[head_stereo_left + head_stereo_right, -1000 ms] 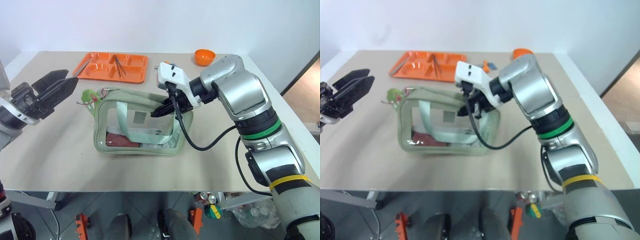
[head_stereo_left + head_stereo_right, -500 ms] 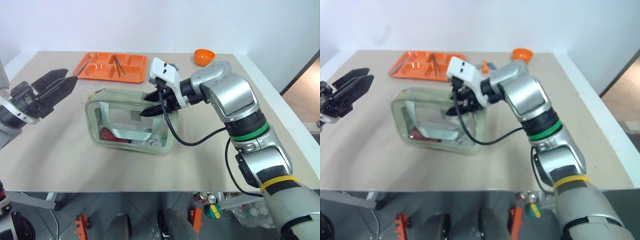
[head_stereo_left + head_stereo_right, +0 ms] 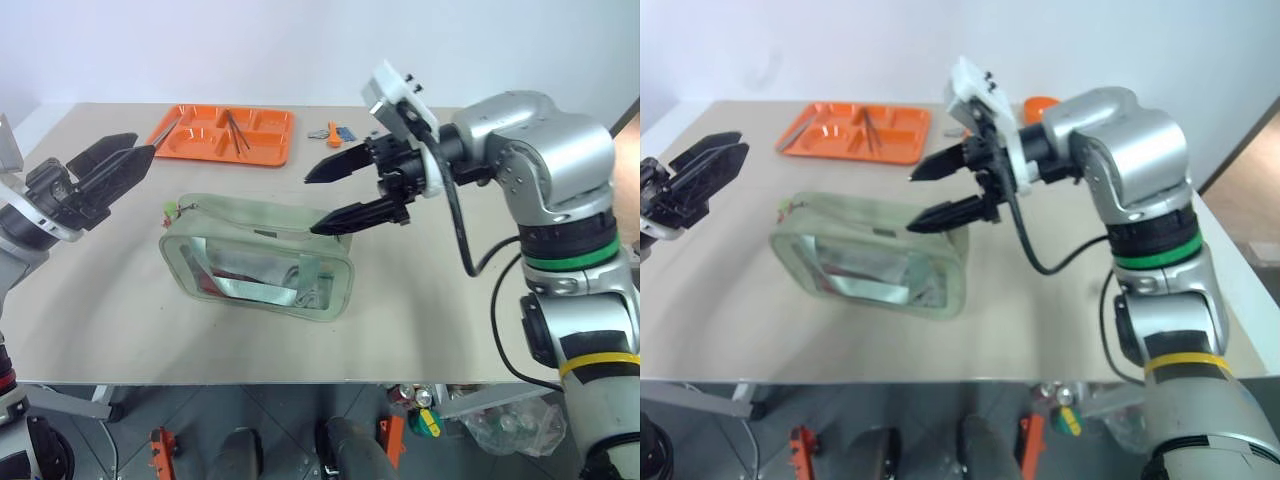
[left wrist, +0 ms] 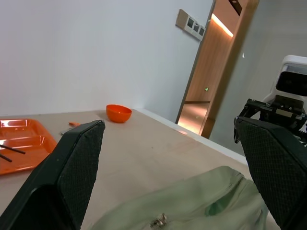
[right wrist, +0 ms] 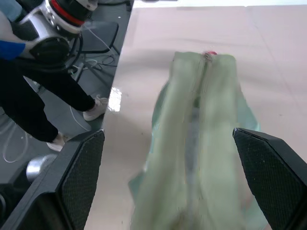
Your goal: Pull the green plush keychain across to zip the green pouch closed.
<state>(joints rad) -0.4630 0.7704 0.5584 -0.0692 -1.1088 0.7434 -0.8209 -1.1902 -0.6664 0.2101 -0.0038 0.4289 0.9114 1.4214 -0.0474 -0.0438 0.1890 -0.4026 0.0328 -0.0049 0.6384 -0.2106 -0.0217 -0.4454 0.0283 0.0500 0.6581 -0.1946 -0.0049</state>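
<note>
Your right tool (image 3: 333, 192) hangs wide open and empty just above the green pouch's (image 3: 256, 258) near end. The green plush keychain (image 3: 172, 210), apparently, peeks out at the far end, near your open, empty left tool (image 3: 112, 165).

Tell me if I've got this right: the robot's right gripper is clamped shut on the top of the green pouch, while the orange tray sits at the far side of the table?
Not quite. The right gripper is open, its two black fingers spread apart above the green pouch and holding nothing; the left eye view shows this. The orange tray does sit at the far side of the table.
</note>
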